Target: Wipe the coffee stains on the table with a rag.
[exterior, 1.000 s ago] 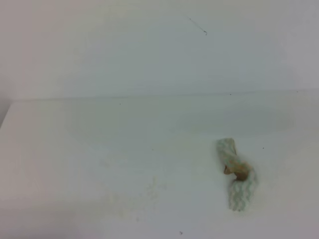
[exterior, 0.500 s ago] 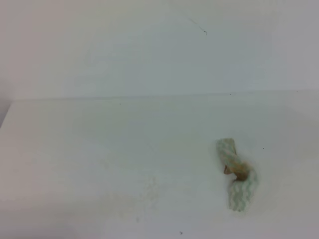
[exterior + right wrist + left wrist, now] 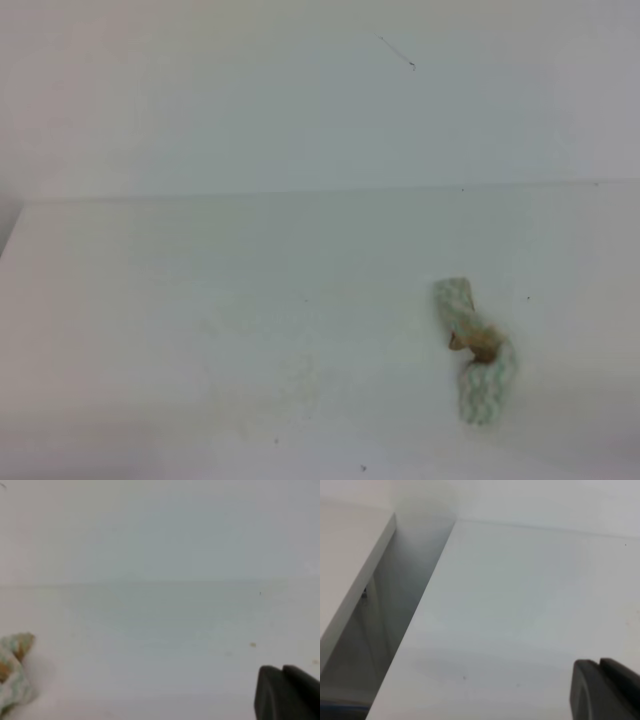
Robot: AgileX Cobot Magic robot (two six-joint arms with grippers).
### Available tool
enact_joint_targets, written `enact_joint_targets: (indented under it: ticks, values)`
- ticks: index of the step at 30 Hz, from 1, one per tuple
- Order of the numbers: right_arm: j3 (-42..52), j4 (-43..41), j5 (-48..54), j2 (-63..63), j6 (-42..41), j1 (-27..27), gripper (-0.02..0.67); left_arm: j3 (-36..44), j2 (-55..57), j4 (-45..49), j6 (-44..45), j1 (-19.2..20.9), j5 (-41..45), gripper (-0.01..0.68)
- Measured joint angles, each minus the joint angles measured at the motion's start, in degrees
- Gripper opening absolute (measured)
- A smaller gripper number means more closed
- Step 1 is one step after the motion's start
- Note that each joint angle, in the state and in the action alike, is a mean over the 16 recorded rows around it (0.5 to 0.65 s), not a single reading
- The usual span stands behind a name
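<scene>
My right gripper (image 3: 287, 692) is closed on nothing, hanging above the white table (image 3: 200, 280), and the crumpled green-and-white rag (image 3: 475, 352), stained orange-brown at its middle, lies off to its left, well apart. I see no wet coffee puddle, only a faint smear (image 3: 290, 385) further left. My left gripper (image 3: 607, 690) also looks closed and empty; if I descend with jaws shut, I would shove the rag instead of grasping it.

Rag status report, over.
Crumpled green-white rag, brown-stained, lies loose on the white table. Right tool shut, empty, clear of it. No puddle visible. Nothing in the way.
</scene>
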Motion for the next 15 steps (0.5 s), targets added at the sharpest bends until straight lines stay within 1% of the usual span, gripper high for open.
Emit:
enact_joint_targets:
  ticks: [6,15]
  values:
    - [4.4,-0.6,2.3,-3.7,0.5,-3.9,0.001,0.0,0.0,0.0,0.0,0.0,0.0,0.001]
    - [5.9,-2.0,3.6,-4.0,1.4,-4.6,0.001,0.0,0.0,0.0,0.0,0.0,0.0,0.001]
